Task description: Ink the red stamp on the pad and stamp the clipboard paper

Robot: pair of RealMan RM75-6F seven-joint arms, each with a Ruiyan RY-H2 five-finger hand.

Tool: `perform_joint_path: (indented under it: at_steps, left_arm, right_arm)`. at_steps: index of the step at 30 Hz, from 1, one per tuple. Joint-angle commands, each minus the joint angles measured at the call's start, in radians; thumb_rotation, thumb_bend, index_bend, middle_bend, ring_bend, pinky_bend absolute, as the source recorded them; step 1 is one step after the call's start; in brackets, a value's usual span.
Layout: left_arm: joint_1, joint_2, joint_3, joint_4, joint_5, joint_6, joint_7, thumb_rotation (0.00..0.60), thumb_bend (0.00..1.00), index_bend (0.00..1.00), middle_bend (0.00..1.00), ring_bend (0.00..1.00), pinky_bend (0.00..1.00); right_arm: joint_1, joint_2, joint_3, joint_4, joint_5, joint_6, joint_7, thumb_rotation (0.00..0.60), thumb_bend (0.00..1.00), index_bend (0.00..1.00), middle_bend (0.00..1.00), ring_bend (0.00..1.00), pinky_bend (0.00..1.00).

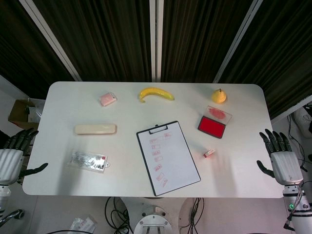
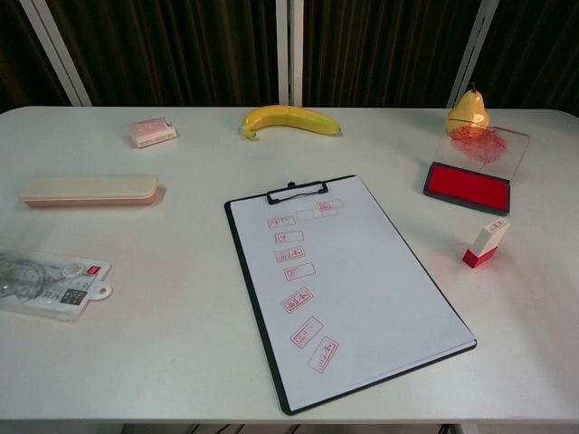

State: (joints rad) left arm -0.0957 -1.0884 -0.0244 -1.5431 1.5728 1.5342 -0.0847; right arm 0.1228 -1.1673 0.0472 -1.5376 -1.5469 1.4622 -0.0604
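A small red-and-white stamp [image 1: 209, 153] [image 2: 485, 244] stands on the table, right of the clipboard [image 1: 167, 157] [image 2: 344, 280]. The clipboard's white paper carries several red stamp marks down its left side. The open red ink pad [image 1: 211, 126] [image 2: 469, 187] lies behind the stamp, its clear lid [image 1: 219, 114] [image 2: 481, 144] tipped back. My right hand [image 1: 280, 158] hangs open off the table's right edge, well clear of the stamp. My left hand [image 1: 13, 156] hangs open off the left edge. Neither hand appears in the chest view.
A banana [image 1: 155, 93] [image 2: 289, 120] and a yellow pear [image 1: 219, 96] [image 2: 467, 112] lie at the back. A pink eraser [image 1: 107, 99] [image 2: 151, 132], a cream pencil case [image 1: 95, 128] [image 2: 89, 190] and a clear packet [image 1: 88, 160] [image 2: 45, 282] occupy the left side.
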Motion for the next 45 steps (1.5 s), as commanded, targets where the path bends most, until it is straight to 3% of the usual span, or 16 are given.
perform_joint_path:
  at_steps: [1, 13, 15, 17, 19, 20, 26, 36, 45]
  left_arm:
    - [-0.001, -0.003, 0.0, 0.001, -0.001, -0.001, 0.001, 0.484, 0.09, 0.11, 0.08, 0.09, 0.18]
    - [-0.003, -0.005, -0.002, 0.002, 0.003, -0.001, -0.001, 0.483, 0.09, 0.11, 0.08, 0.09, 0.18]
    - [-0.002, -0.004, 0.001, 0.004, 0.003, -0.004, -0.003, 0.483, 0.09, 0.11, 0.08, 0.09, 0.18]
    - [-0.001, -0.005, 0.004, 0.007, -0.001, -0.009, -0.006, 0.483, 0.09, 0.11, 0.08, 0.09, 0.18]
    - [0.0, -0.009, 0.007, 0.012, -0.002, -0.013, -0.009, 0.484, 0.09, 0.11, 0.08, 0.09, 0.18]
    - [-0.001, -0.012, 0.007, 0.015, -0.002, -0.015, -0.01, 0.485, 0.09, 0.11, 0.08, 0.09, 0.18]
    - [-0.011, -0.025, 0.007, 0.013, 0.009, -0.022, -0.004, 0.485, 0.09, 0.11, 0.08, 0.09, 0.18]
    - [-0.014, -0.028, 0.011, 0.012, 0.003, -0.036, 0.005, 0.484, 0.09, 0.11, 0.08, 0.09, 0.18]
    - [-0.015, -0.034, 0.013, 0.03, -0.001, -0.041, -0.011, 0.486, 0.09, 0.11, 0.08, 0.09, 0.18]
  right_arm:
    - [0.002, -0.001, 0.0, 0.004, 0.001, -0.004, -0.001, 0.6, 0.18, 0.0, 0.0, 0.0, 0.0]
    - [0.011, -0.006, 0.0, 0.013, -0.017, -0.004, 0.006, 0.6, 0.18, 0.0, 0.0, 0.0, 0.0]
    - [0.017, -0.016, 0.002, 0.025, -0.051, 0.019, 0.025, 0.6, 0.18, 0.0, 0.0, 0.06, 0.17]
    - [0.024, -0.027, -0.002, 0.049, -0.094, 0.043, 0.058, 0.6, 0.18, 0.0, 0.01, 0.3, 0.54]
    - [0.039, -0.03, -0.012, 0.073, -0.13, 0.037, 0.049, 0.6, 0.19, 0.0, 0.05, 0.49, 0.71]
    - [0.051, -0.026, -0.02, 0.075, -0.142, 0.014, 0.026, 0.6, 0.19, 0.01, 0.09, 0.55, 0.75]
    - [0.113, -0.028, -0.046, 0.04, -0.167, -0.119, -0.133, 0.6, 0.19, 0.2, 0.22, 0.62, 0.78]
    - [0.217, -0.154, -0.024, 0.098, -0.122, -0.283, -0.202, 0.6, 0.19, 0.22, 0.23, 0.67, 0.81]
    - [0.266, -0.25, -0.014, 0.175, -0.078, -0.346, -0.228, 0.6, 0.19, 0.29, 0.27, 0.69, 0.82]
